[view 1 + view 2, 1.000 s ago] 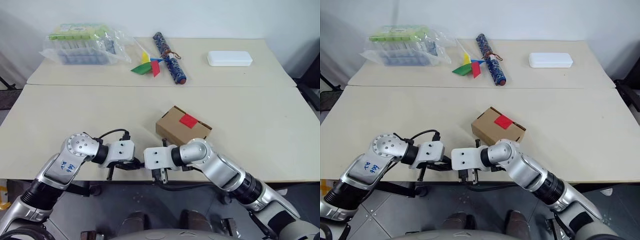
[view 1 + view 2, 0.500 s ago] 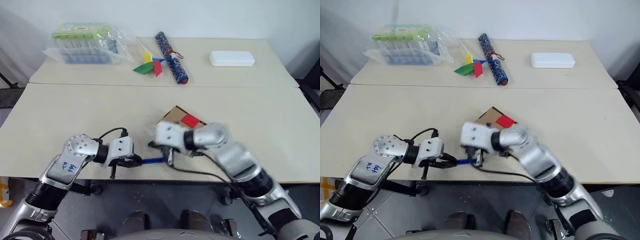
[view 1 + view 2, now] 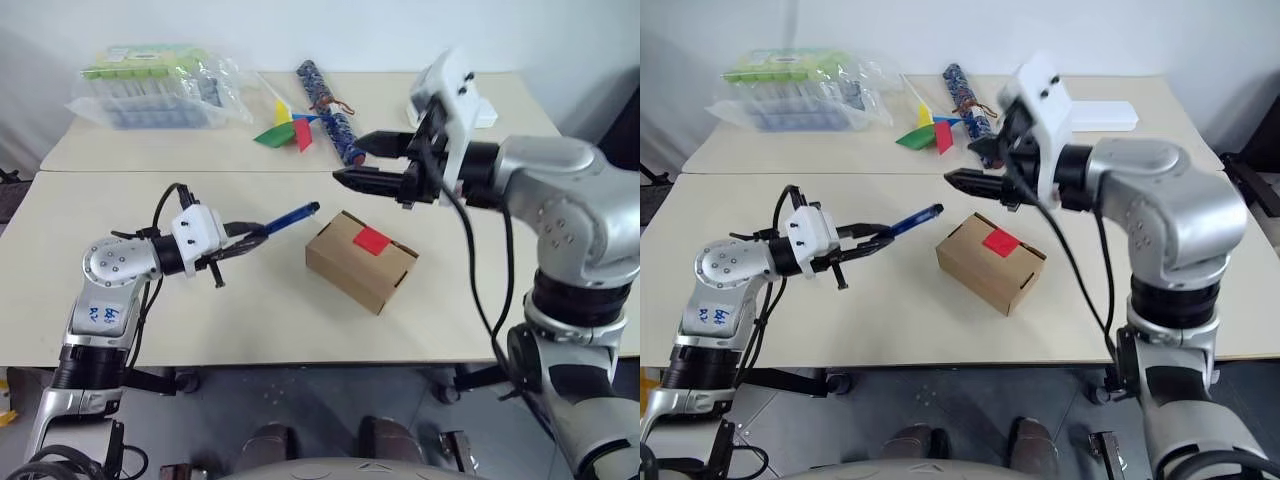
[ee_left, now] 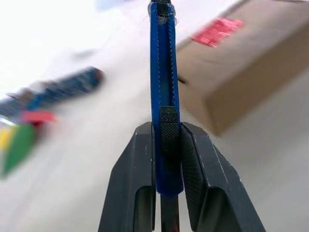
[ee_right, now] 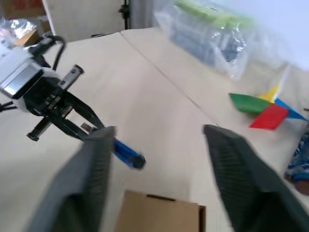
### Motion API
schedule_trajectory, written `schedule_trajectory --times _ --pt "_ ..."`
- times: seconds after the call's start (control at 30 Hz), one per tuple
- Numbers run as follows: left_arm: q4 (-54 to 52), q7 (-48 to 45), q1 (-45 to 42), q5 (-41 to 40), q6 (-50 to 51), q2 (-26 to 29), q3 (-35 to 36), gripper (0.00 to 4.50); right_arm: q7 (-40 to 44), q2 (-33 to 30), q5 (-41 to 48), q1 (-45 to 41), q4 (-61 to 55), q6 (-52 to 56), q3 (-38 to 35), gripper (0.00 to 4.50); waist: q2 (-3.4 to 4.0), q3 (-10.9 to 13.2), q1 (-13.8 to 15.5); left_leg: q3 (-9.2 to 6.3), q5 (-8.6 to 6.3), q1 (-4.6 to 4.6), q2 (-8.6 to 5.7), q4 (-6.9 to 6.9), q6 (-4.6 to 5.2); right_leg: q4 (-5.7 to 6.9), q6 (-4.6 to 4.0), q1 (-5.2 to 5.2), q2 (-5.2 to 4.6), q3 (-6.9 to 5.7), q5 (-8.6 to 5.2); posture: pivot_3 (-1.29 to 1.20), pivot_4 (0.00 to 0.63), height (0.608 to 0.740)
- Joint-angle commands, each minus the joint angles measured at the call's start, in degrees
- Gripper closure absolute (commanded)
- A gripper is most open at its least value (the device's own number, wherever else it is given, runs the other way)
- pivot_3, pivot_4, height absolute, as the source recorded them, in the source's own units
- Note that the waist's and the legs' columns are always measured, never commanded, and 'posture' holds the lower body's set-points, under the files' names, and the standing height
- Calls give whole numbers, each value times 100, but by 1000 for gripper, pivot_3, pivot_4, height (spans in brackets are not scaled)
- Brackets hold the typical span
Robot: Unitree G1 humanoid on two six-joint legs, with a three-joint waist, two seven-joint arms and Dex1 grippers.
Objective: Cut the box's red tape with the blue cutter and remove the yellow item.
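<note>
We saw the small brown cardboard box (image 3: 361,260) lying closed on the pale beige tabletop (image 3: 520,280) near its front half, with the small red square of tape (image 3: 371,239) still whole on its upper face. The left gripper (image 3: 243,240) hung above the tabletop to the left of the box, its fingers (image 4: 140,188) clenched on the slim dark blue pen-shaped cutter (image 3: 291,216), whose free end pointed toward the box and stopped just short of its upper left corner, not touching it. A second before, both grippers had been low at the front edge of the tabletop, close together, and the cutter could barely be made out there; since then both arms had risen. The right gripper (image 3: 358,162) had climbed the most and now hovered above and behind the box, pointing to the left, its fingers (image 5: 94,179) spread apart and holding nothing. We could not see the yellow item anywhere. At the back of the tabletop lay a clear plastic bag of green-capped tubes (image 3: 150,85), a coloured paper pinwheel (image 3: 286,127), a blue patterned roll with brown cord (image 3: 328,108) and a flat white case (image 3: 1105,113), partly hidden behind the right arm, all where they had been.
</note>
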Motion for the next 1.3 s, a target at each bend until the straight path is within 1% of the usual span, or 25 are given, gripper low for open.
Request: schedule_trajectory --times 0.03,0.13,0.27,0.33,0.43,0.57,0.7,0.8,1.23,1.3 --pt "266 64 -355 46 -658 -63 28 4101 -155 -237 204 -440 389 563 6 34 -1 1 -2 3 0 -5 0 0 0 -3 0 -1 -1 -3 0 0 150 740" --pt "589 68 -601 94 -1073 -157 -43 4101 -223 -273 381 -736 811 1074 21 34 -2 1 -13 12 0 -6 -1 -1 0 -3 1 -1 -1 -7 1 0 150 740" --pt "950 -49 -845 120 -1714 -342 -186 4101 -170 -268 630 -1000 1243 1301 32 34 -2 1 -22 15 0 -8 0 -3 0 -5 1 -1 1 -12 0 0 150 740" --pt "1213 40 -972 282 -2117 -420 -270 4101 -189 -113 784 -1177 1548 1463 -81 34 -3 1 -29 16 0 -8 0 -3 0 -6 1 -2 1 -11 0 0 150 740" --pt "1446 151 -1087 387 -2407 -516 -330 4101 -233 30 914 -1382 1890 1496 -101 34 -3 2 -58 16 0 -8 1 -3 0 -5 1 -2 2 -12 1 0 150 740" --pt "1607 291 -1190 457 -2611 -597 -374 4101 -280 143 986 -1492 2206 1469 65 34 -4 2 -120 11 0 -11 0 -3 0 -5 2 -1 1 -15 1 0 150 740" --pt "1699 350 -1224 477 -2736 -616 -423 4101 -359 360 1015 -1427 2456 1354 173 34 -4 2 -144 9 0 -13 -1 -4 0 -6 4 -1 0 -17 2 0 150 740" --pt "1712 392 -1234 479 -2778 -623 -428 4101 -387 410 972 -1352 2554 1220 275 34 -4 2 -149 9 0 -13 0 -4 0 -6 4 -2 0 -17 2 0 150 740" --pt "1674 391 -1188 442 -2818 -546 -417 4101 -263 191 941 -1300 2847 909 692 34 -4 2 -147 7 0 -14 0 -4 0 -7 4 -2 0 -18 2 0 150 740" --pt "1684 387 -1195 438 -2821 -543 -418 4101 -259 172 932 -1301 2897 883 726 431 -4 2 -147 7 0 -14 0 -4 0 -6 4 -2 0 -18 2 0 150 740"
